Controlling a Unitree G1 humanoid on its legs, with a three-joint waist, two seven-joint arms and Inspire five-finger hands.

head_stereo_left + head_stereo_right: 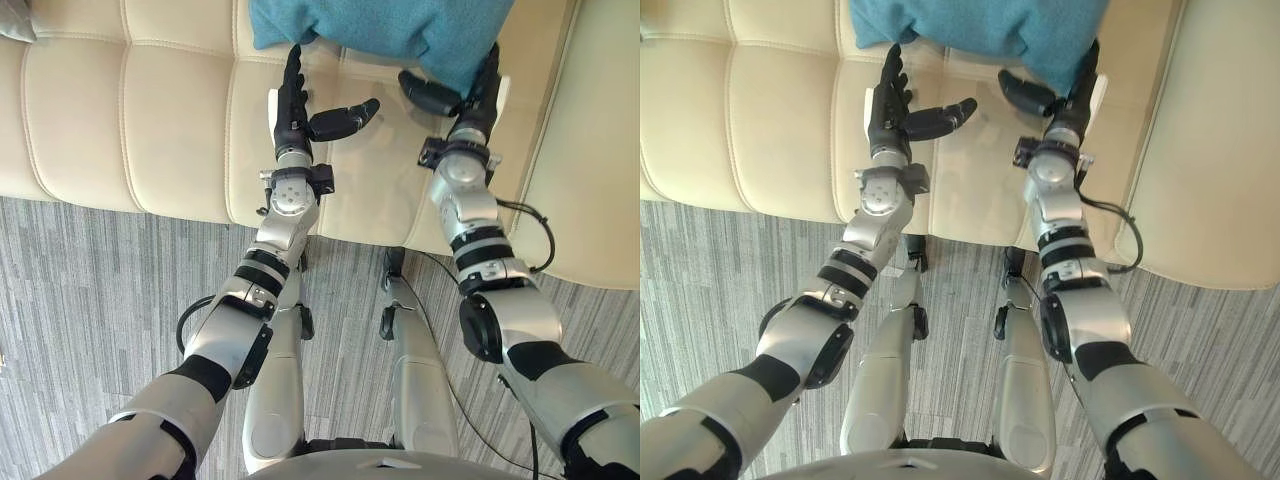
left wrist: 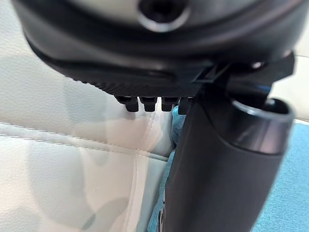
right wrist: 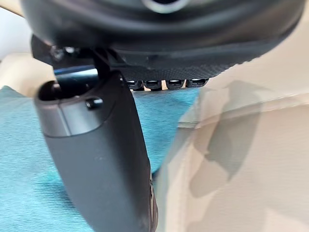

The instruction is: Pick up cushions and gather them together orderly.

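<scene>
The teal cushion [image 1: 390, 30] is seen lying on the sofa [image 1: 150, 120], flanked by the left hand [image 1: 293, 100] and right hand [image 1: 480, 95], both spread open, nothing held. Its sides should be squeezed evenly before lifting.

cushion [image 1: 400, 28] | teal fabric | lying on cream sofa [image 1: 150, 110] seat

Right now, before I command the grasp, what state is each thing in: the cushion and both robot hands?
teal cushion: lying on the sofa, not gripped.
left robot hand: open, fingers straight, tips at the cushion's near left edge, thumb spread sideways.
right robot hand: open, fingers straight beside the cushion's near right corner, thumb pointing in below that corner.
</scene>
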